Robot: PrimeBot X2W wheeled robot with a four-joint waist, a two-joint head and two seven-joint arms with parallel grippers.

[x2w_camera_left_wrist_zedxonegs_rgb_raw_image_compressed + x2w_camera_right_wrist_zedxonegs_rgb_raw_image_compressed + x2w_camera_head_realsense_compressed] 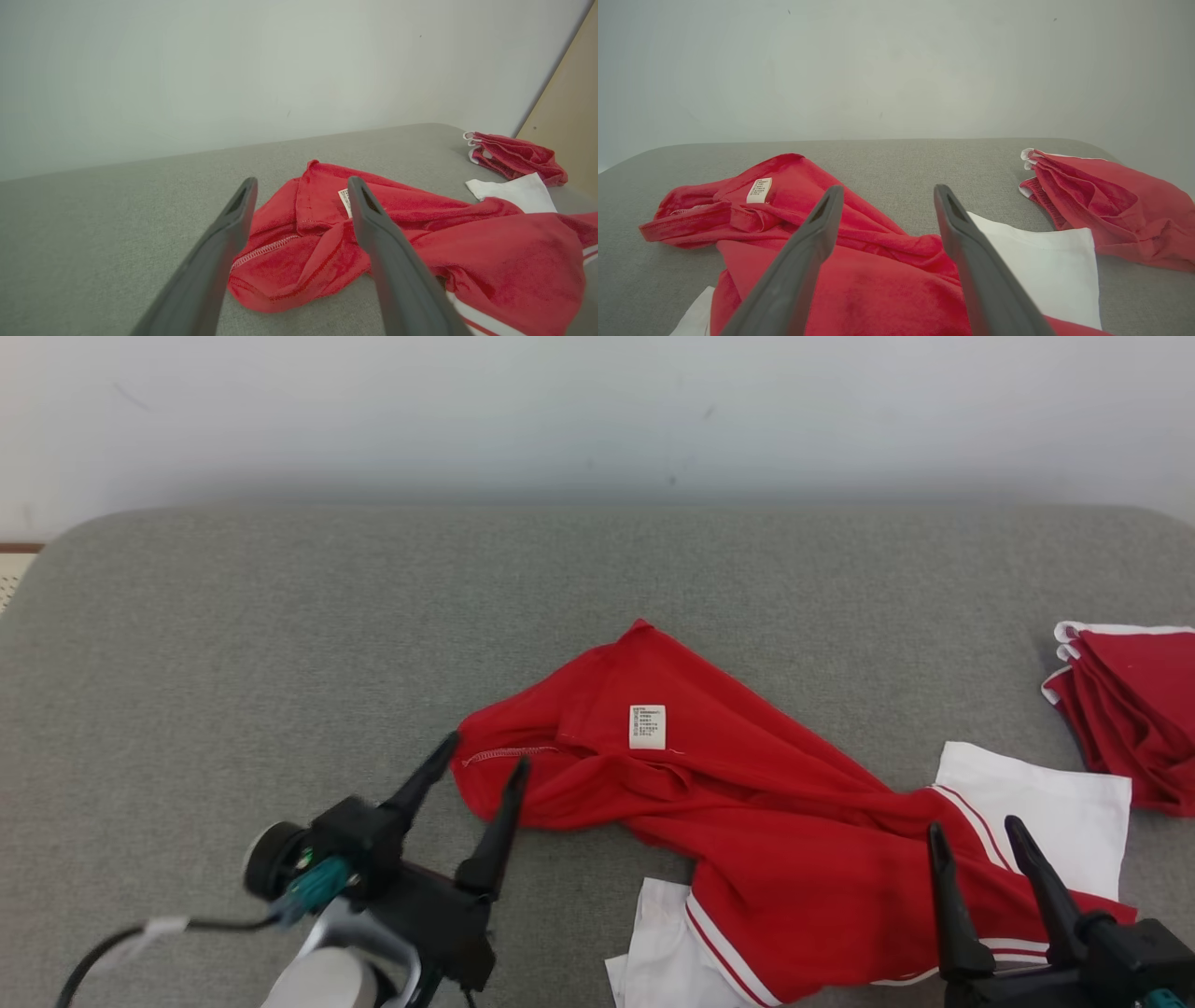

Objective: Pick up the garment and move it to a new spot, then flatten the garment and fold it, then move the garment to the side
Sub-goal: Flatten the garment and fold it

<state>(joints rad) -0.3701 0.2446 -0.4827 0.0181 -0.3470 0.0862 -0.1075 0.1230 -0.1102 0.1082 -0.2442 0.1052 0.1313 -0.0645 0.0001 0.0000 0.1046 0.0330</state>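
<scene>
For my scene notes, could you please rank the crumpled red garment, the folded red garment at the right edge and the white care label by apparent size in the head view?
1. crumpled red garment, largest.
2. folded red garment, though the picture's right edge cuts it off.
3. white care label, smallest.

1 folded red cloth pile [1130, 709] with white edges lies on the gray soft top [280, 644], up and right of the right gripper's fingers [950, 905], and a white wall [560, 411] stands far beyond them.
</scene>
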